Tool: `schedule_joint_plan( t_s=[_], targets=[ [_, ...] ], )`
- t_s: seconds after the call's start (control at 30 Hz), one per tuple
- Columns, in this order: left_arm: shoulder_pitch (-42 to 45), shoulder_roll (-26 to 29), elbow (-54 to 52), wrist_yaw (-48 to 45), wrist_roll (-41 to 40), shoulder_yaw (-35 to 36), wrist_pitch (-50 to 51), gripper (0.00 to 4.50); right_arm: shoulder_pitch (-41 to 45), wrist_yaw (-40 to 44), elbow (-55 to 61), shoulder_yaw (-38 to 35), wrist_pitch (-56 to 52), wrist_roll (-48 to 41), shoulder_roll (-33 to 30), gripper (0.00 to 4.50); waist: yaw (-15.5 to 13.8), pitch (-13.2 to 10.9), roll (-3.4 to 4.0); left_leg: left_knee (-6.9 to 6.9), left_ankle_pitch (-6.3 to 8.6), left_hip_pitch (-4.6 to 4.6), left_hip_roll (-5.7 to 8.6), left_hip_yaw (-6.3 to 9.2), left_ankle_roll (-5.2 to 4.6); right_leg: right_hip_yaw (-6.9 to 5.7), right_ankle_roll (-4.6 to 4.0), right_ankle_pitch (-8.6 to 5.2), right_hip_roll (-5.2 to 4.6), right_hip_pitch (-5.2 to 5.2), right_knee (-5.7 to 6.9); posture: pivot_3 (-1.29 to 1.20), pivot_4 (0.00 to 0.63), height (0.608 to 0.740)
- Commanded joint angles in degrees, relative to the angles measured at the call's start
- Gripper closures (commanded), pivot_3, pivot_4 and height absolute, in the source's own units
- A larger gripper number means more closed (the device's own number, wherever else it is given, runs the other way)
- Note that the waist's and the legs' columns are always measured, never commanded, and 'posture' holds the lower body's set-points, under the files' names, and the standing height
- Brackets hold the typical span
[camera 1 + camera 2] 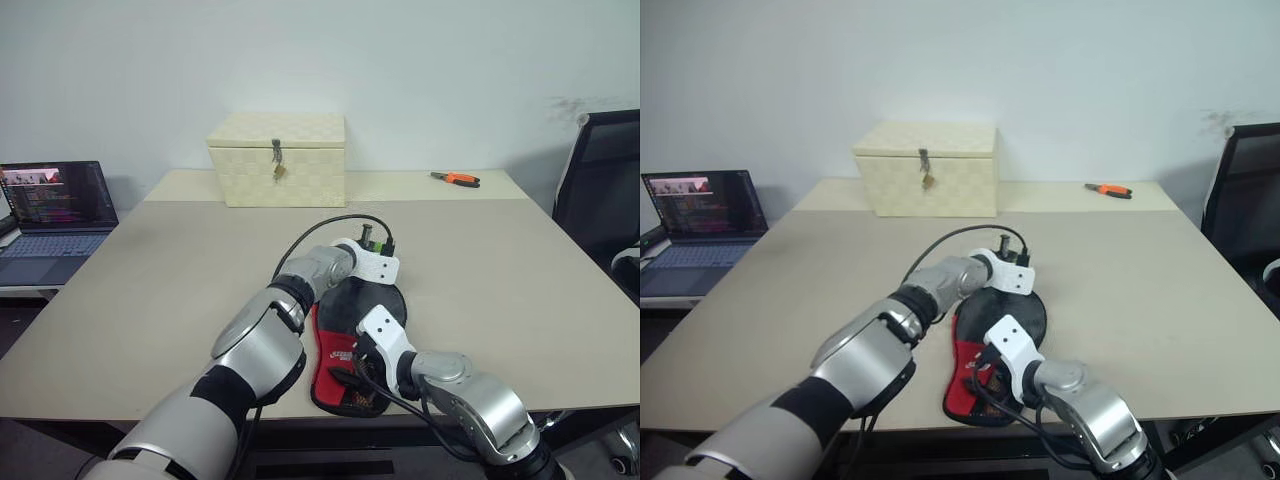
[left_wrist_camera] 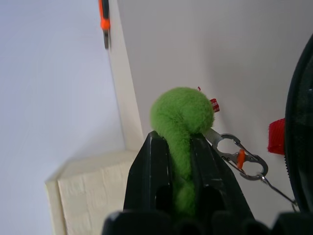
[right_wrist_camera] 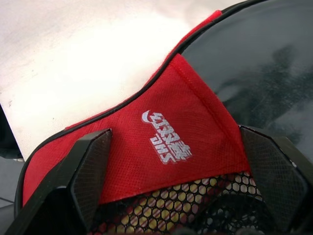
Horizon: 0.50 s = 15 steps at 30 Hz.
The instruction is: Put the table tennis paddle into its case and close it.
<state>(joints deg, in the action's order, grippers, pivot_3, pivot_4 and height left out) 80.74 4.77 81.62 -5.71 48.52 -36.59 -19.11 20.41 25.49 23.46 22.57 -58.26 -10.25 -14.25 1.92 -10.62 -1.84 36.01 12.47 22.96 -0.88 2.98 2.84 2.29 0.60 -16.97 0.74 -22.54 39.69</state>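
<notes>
The case (image 1: 378, 305) lies flat near the table's front edge, with its dark round part farther from me and its red part (image 3: 171, 122), marked with a white logo, over a mesh pocket nearer me. My left gripper (image 2: 176, 139) is at the case's far rim, shut on a fluffy green pom-pom (image 2: 182, 110). A metal clip (image 2: 242, 157) and a short chain link the pom-pom to the case's black rim. My right gripper (image 3: 174, 132) stands open over the red part, one finger on each side of the logo. The table tennis paddle is hidden.
A cream latched box (image 1: 278, 158) stands at the back of the table (image 1: 180, 270). An orange-handled tool (image 1: 457, 179) lies at the back right. A laptop (image 1: 50, 215) sits on a side surface to the left, and a black chair (image 1: 605, 190) is on the right.
</notes>
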Motion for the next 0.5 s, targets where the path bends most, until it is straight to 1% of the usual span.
schedule_joint_plan(
  t_s=[0.03, 0.2, 0.5],
  targets=[
    [3.9, -2.6, -1.9, 2.9, 1.6, -1.9, -3.6, 4.43, -2.5, 0.8, -3.4, 4.1, -4.3, -1.5, 0.5, 0.0, 0.0, 0.0, 0.0, 0.0, 0.0, 0.0, 0.0, 0.0, 0.0, 0.0, 0.0, 0.0, 0.0, 0.01, 0.0, 0.0, 0.15, 0.74],
    [3.8, -4.2, -1.9, 3.5, 3.3, -3.8, -6.4, 4.43, -2.4, 0.7, -3.4, 4.3, -4.3, -1.5, 0.8, 0.0, 0.1, 0.0, 0.0, 0.0, 0.0, -0.01, 0.01, -0.01, 0.0, 0.01, 0.0, 0.0, 0.0, 0.01, 0.0, 0.0, 0.15, 0.74],
    [3.7, -5.9, -2.0, 2.6, 3.5, -4.4, -12.0, 4.43, -2.2, 0.8, -3.8, 4.9, -3.8, -1.4, 1.2, 0.0, 0.1, 0.0, 0.0, 0.0, 0.0, -0.01, 0.01, -0.02, 0.0, 0.02, 0.0, 0.0, 0.0, 0.01, 0.0, 0.0, 0.15, 0.74]
  ],
)
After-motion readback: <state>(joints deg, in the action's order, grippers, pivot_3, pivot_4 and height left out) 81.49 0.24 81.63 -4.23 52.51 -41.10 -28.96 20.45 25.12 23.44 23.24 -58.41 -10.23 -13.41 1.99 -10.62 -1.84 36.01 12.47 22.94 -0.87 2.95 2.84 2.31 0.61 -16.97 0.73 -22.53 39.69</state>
